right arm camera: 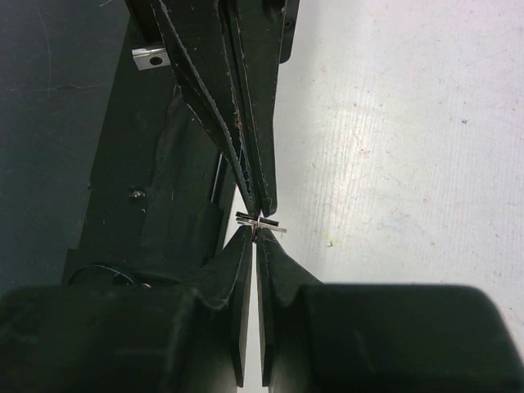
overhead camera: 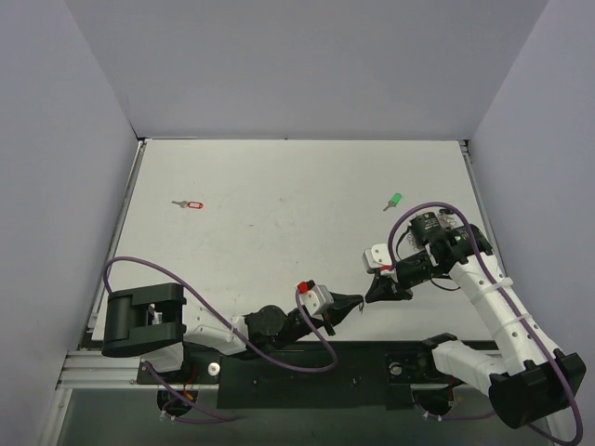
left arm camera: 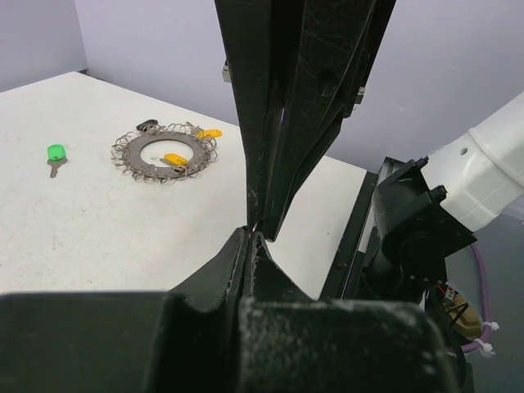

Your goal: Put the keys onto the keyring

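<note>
My two grippers meet tip to tip near the table's front edge, left gripper (overhead camera: 358, 302) and right gripper (overhead camera: 375, 294). In the right wrist view a thin silver ring (right arm camera: 275, 230) shows edge-on, pinched at the tips of my right gripper (right arm camera: 256, 232). The left gripper's fingers (right arm camera: 264, 192) meet the ring from the side, also shut. The keyring (left arm camera: 164, 153), a spiky silver circle with yellow-headed keys on it, lies flat on the table in the left wrist view. A green-headed key (overhead camera: 394, 200) lies loose at the back right. A red-headed key (overhead camera: 192, 204) lies at the back left.
White table (overhead camera: 279, 232) with grey walls on three sides. The black base rail (overhead camera: 307, 372) runs along the near edge under both arms. A purple cable (overhead camera: 316, 358) loops beside the left arm. The right arm's elbow (overhead camera: 502, 316) rises above the table's right side.
</note>
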Motion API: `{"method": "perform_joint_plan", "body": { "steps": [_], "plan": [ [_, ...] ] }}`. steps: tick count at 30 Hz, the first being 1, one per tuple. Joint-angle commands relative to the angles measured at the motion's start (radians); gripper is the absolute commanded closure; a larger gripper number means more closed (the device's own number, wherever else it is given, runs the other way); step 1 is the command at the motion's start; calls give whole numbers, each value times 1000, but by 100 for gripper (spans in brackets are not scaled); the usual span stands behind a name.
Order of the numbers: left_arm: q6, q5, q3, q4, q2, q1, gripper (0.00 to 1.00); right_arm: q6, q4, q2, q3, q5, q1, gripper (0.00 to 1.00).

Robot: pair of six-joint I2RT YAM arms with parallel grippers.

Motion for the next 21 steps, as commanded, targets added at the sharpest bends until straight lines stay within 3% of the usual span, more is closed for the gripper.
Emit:
{"method": "perform_joint_plan", "body": {
  "steps": [1,9,11,13,15,16,21],
  "plan": [
    [0,8,12,290,-18,3,100,-19,-28,4,-15,-53,13,100],
    [-22,-32,-7,288,-12,3,100,98,-31,-11,25,29,15,100],
    [-31,-51,-28,270,-31,4,88,142,-34,-12,42,68,18,100],
    [-28,-55,-56,244,-61,4,58,165,-54,-12,59,123,26,100],
    [-17,-58,-80,143,-122,4,47,167,-87,-4,77,181,39,100],
    [-16,-58,-86,103,-144,4,45,167,-115,-1,97,197,44,100],
    [33,-22,-10,-393,-307,4,41,202,-186,48,155,336,101,100]
  ]
}}
